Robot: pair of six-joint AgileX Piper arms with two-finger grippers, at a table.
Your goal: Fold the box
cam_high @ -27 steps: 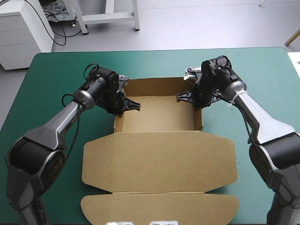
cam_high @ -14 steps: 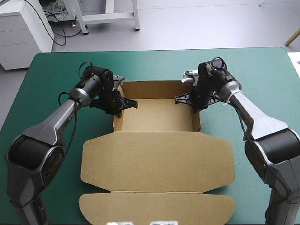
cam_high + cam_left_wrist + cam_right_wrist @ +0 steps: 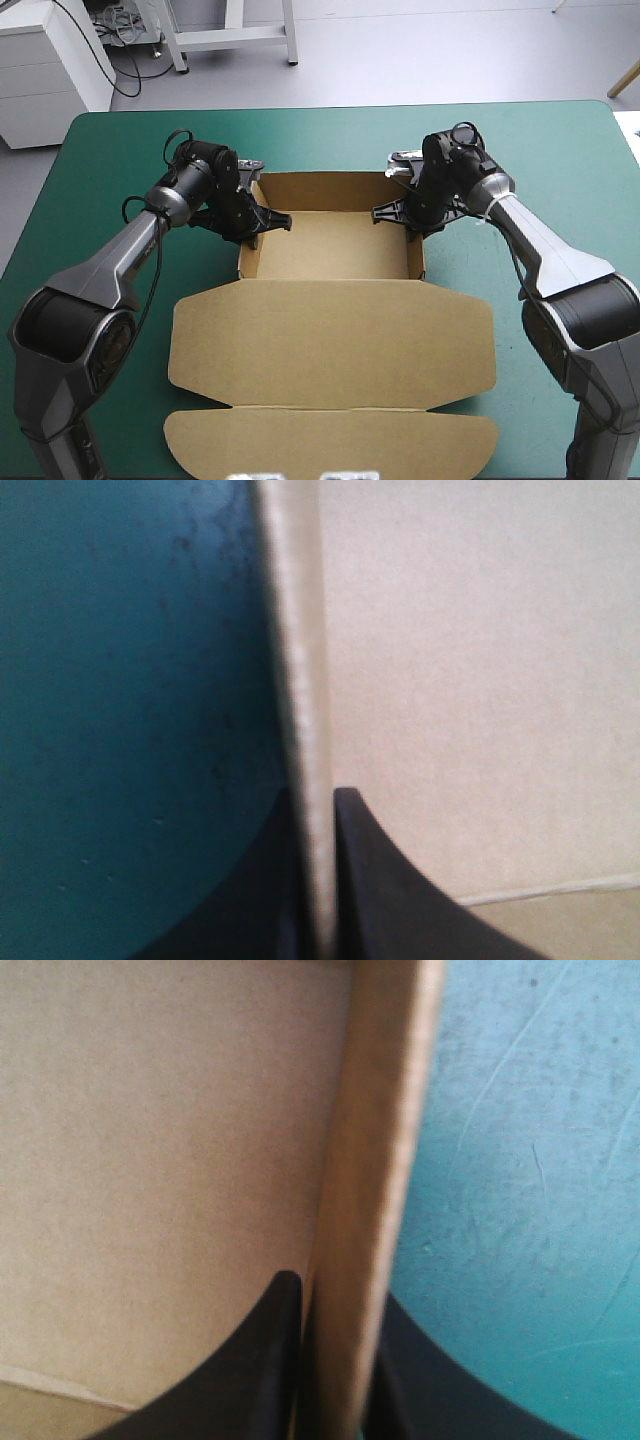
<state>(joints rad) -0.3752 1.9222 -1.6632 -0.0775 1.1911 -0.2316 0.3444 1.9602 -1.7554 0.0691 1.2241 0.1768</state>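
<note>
Brown board box (image 3: 335,262), cut from one sheet, part-formed. Location: middle of the desk (image 3: 120,150) with the teal-green cover; tray portion toward the far half, flat portion reaching almost to the near edge. Condition: far wall (image 3: 325,187) raised; left side wall (image 3: 247,255) and right side wall (image 3: 420,255) both upright, bounding a bare tray floor. Broad lid panel (image 3: 330,345) lies flat on the desk nearer the robot, and its long rounded front flap (image 3: 330,445) lies flat beyond a crease. Left pincer (image 3: 262,222), two broad black curved fingers, is clamped on the left side wall about midway along; the left wrist view shows the board edge (image 3: 298,680) pinched in the all-but-closed left pincer (image 3: 318,805), cover on one side, tray floor on the other. Right pincer (image 3: 400,212), same pattern, is opening on the right side wall about midway along; the right wrist view shows that wall's edge (image 3: 375,1160) loosely between the fingers of the right pincer (image 3: 335,1295). Progress, by estimate: well advanced, the sheet now an open tray with its lid flat. Outstanding, by estimate: confirming the side walls are tucked and stand unaided, which cannot be told while both are still between fingers; full release of both pincers; lid and flap unfolded.
</note>
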